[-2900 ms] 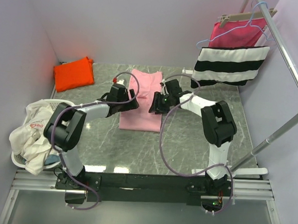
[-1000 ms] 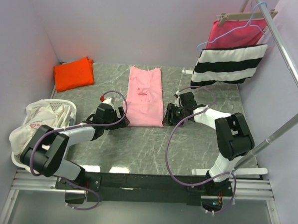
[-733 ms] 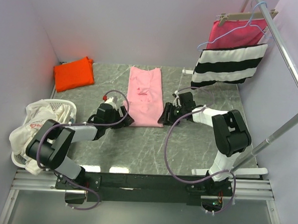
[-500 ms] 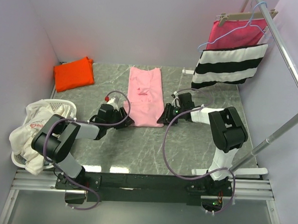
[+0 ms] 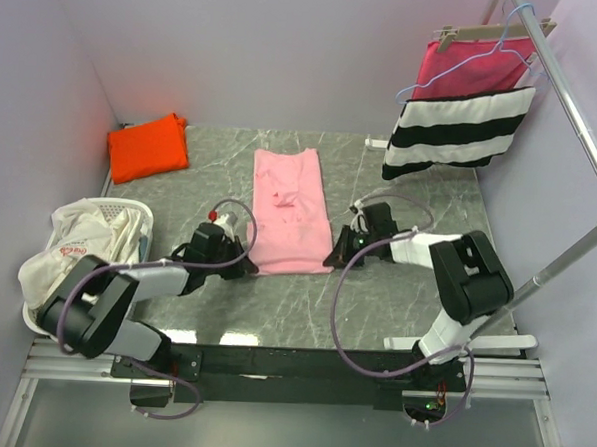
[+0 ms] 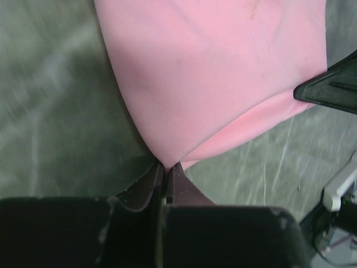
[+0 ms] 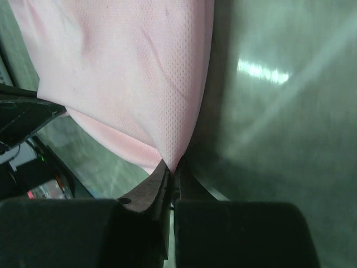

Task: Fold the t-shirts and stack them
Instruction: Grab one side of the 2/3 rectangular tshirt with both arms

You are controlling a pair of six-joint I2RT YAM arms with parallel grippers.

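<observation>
A light pink t-shirt [image 5: 291, 208] lies folded into a long strip on the grey marble table [image 5: 395, 289]. My left gripper [image 5: 244, 266] is shut on its near left corner, and the cloth [image 6: 212, 78] fans out from the pinched tips [image 6: 165, 166]. At the near right corner, my right gripper [image 5: 334, 257] is also shut on the pink t-shirt [image 7: 122, 72], with its tips [image 7: 171, 167] clamped on the hem. An orange t-shirt [image 5: 148, 147] rests folded at the far left of the table.
A white laundry basket [image 5: 58, 316] holding white cloth stands at the left edge. A black-and-white striped cloth [image 5: 458, 132] and a magenta cloth [image 5: 472, 64] on a hanger hang from the rail [image 5: 575, 108] at the right.
Both grippers have closed on the near corners of the pink t-shirt and pulled that edge toward the arm bases, so the shirt now reaches closer.
</observation>
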